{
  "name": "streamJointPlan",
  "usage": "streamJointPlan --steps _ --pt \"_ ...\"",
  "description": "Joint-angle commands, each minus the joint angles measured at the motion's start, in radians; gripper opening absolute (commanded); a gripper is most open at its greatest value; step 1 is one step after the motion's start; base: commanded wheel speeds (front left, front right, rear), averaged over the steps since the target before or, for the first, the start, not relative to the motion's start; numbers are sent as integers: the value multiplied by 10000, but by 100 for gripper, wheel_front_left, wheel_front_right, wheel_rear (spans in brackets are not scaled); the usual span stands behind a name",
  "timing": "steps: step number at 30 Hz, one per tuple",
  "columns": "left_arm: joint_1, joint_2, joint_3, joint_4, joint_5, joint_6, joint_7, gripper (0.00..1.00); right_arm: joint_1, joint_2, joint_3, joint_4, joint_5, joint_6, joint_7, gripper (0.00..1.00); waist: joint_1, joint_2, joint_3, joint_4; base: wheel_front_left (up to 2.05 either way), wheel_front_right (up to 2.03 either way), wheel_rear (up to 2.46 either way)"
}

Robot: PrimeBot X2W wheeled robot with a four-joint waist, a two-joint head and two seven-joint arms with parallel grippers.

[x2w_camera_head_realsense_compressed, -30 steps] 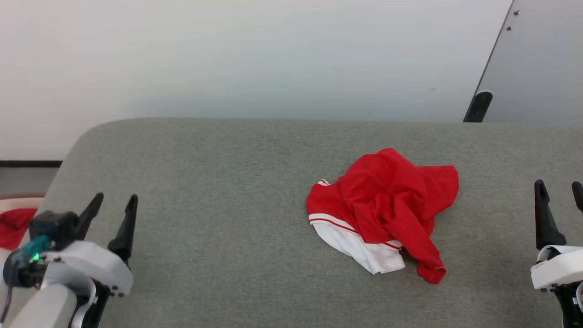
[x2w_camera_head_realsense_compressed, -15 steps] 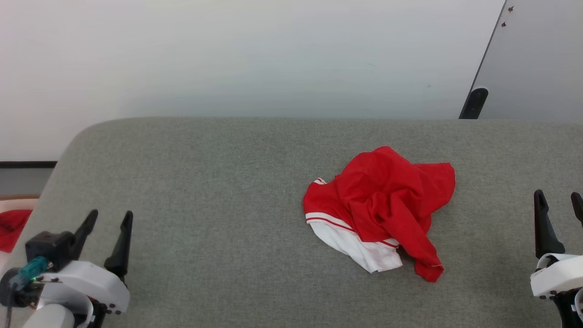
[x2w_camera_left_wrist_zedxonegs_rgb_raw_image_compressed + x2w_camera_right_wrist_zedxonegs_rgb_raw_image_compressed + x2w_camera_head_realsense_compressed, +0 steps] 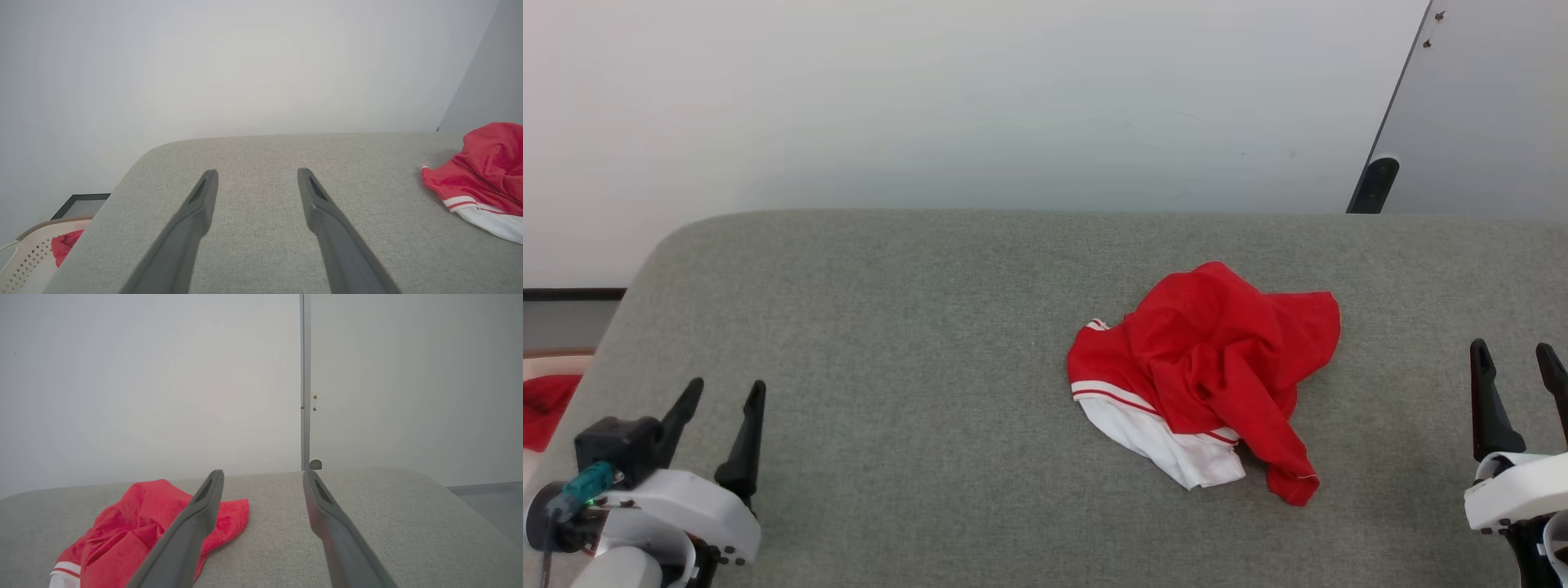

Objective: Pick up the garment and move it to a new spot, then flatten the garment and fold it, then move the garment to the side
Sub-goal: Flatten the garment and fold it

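**Grey padded surface, one crumpled jersey, both claws wide**

Plain white wall [image 3: 931, 98] is seen at the back, with a grey panel [image 3: 1486, 106] up at 1 o'clock. Below that, a padded grey surface [image 3: 890, 327] is spread across the lower part of the head view. The garment [image 3: 1217, 359] is dumped on it in a crumpled heap, a bit off centre toward 4 o'clock. It's mostly red on top, with a white sleeve panel [image 3: 1168, 445] and striped trim poking out at its 7 o'clock side.

The left claw [image 3: 727, 384] is parked at 8 o'clock, fingers spread apart, nothing gripped, well apart from the garment. The right claw [image 3: 1510, 345] is found at 4 o'clock by the edge, fingers likewise apart and empty, near the heap but not touching it.

From the left wrist view, a pale perforated basket [image 3: 24, 253] with something red inside can be spotted off the surface at 8 o'clock.
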Motion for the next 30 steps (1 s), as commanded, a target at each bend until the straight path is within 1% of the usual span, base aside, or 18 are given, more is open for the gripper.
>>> streamJointPlan --steps 1,20,24,30 --pt "26 -32 23 48 87 -54 -37 100 -120 27 48 27 -58 38 -62 100 0 0 2 0 0 0 0" --pt "-181 -110 -149 0 57 -50 60 100 -214 196 -6 148 -168 38 -142 100 0 0 32 -94 0 0 0" --pt "-317 -56 -216 -85 6 -67 230 100 -183 280 35 171 -165 38 -192 100 0 0 79 -162 0 0 0" --pt "-829 81 -364 -304 -33 -210 735 100 -242 439 130 224 -82 38 -319 100 0 0 250 -365 0 0 0"
